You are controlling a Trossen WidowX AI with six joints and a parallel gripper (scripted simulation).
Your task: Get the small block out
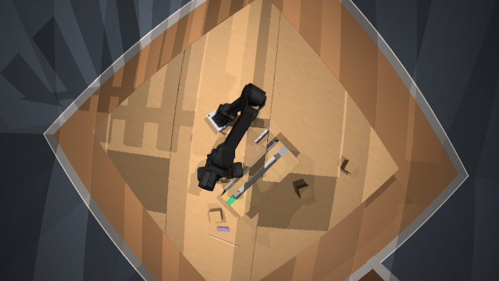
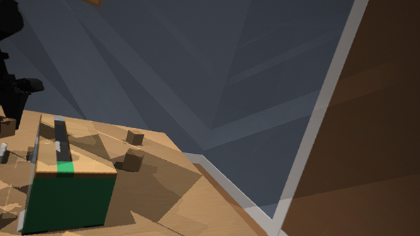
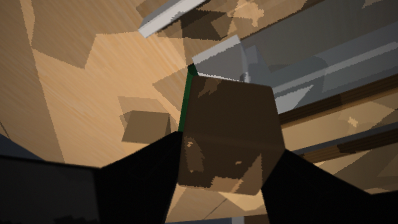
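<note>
My gripper (image 2: 6,128) (image 3: 220,144) is shut on the small wooden block (image 2: 6,128) (image 3: 230,120). It holds the block up off the table, on the clear-front side of the box. The fingertips are hidden under the arm in the top view. The box (image 1: 288,162) (image 2: 69,204) stands upright, with a wooden top, a dark slot along it and a green end. In the wrist view the box's clear front (image 3: 350,62) lies above and to the right of the held block. The exact gap between block and box is hard to tell.
A pale bar (image 1: 261,136) (image 3: 172,17) lies before the box. A wooden cube (image 1: 215,216) (image 3: 146,126), a purple block (image 1: 223,229) and a thin stick (image 1: 224,240) lie beyond the green end. Two more cubes (image 1: 305,191) (image 2: 133,161) (image 1: 349,169) (image 2: 134,137) lie behind the box.
</note>
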